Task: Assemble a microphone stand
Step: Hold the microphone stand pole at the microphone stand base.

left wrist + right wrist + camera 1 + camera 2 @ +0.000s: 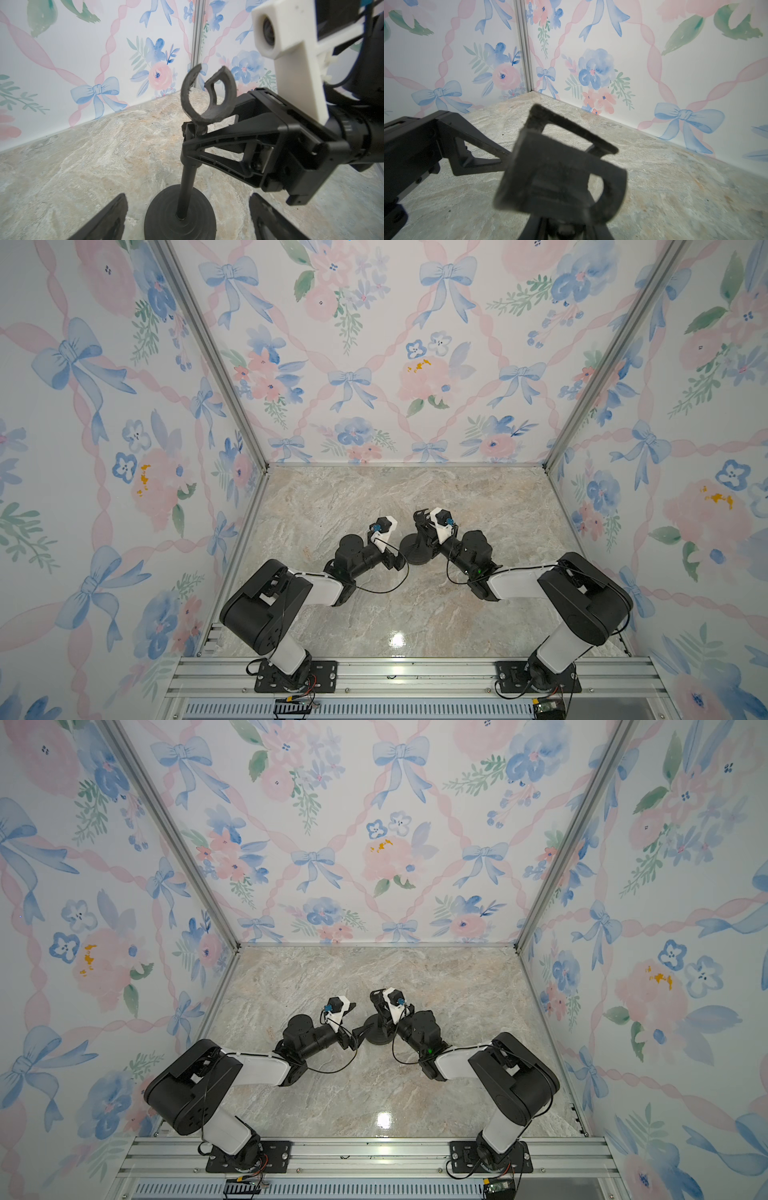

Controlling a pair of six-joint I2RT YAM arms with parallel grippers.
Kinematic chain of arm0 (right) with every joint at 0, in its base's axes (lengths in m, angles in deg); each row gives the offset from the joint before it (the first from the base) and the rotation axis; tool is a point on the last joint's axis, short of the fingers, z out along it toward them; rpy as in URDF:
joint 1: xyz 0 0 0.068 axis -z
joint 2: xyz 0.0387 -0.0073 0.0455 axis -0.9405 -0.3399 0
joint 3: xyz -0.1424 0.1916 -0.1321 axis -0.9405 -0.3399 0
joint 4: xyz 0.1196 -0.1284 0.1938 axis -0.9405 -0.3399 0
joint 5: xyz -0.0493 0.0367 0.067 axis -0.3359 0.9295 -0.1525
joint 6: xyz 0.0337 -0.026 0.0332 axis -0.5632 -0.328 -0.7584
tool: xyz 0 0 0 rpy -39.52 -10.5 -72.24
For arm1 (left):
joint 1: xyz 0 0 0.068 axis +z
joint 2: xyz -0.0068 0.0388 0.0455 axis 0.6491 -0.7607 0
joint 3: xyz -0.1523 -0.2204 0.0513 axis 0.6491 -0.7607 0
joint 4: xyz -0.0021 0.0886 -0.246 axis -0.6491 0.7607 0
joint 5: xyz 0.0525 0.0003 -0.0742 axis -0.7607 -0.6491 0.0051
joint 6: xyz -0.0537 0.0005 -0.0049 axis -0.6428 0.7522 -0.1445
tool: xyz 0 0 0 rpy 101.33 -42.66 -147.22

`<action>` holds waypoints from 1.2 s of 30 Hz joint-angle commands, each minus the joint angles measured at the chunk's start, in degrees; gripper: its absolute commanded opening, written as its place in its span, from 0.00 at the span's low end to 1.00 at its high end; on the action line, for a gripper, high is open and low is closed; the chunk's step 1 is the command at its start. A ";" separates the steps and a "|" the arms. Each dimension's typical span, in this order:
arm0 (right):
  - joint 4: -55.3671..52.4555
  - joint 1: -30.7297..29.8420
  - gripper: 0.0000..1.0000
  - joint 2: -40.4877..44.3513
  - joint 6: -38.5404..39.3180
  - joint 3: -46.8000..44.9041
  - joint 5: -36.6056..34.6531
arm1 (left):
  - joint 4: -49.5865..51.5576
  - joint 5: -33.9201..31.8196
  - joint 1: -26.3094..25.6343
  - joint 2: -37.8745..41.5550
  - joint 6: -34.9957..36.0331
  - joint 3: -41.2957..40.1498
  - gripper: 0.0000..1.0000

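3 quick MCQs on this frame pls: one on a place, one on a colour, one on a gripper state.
1. Where does the right gripper grip the rod?
A) at its bottom end
B) just under the clip
C) at mid-height

2. Colour of the base?
A) white
B) blue
C) black

3. The left gripper is:
A) open, holding nothing
B) shut on the rod
C) shut on the clip

Answers:
1. B: in the left wrist view its jaws close on the rod right below the clip.
2. C: the disc is black all over.
3. A: its jaws stand wide apart, clear of the base.
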 commanded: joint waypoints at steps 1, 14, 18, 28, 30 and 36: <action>-9.43 0.72 0.12 -2.20 0.78 -1.17 -1.09 | -1.36 1.26 0.47 -0.59 0.01 0.53 0.94; -10.26 -1.53 0.11 -5.44 -1.44 -1.63 -3.64 | -12.08 7.13 0.16 -8.43 -1.99 -0.12 0.94; -9.72 -1.71 0.10 -5.89 -2.16 -2.01 -3.55 | -33.93 4.14 -0.79 -15.58 -3.06 -4.51 0.93; -15.92 -1.96 0.11 -4.24 -1.32 -0.56 -3.15 | -42.69 3.62 -1.05 -21.86 -8.74 0.10 0.85; -16.69 -1.92 0.11 -4.30 -1.32 -0.28 -2.96 | -41.70 3.07 -1.65 -22.36 -8.49 1.44 0.83; -19.38 -1.74 0.11 -4.57 -1.61 1.06 -2.07 | -34.27 0.16 -3.71 -23.46 -4.83 6.88 0.76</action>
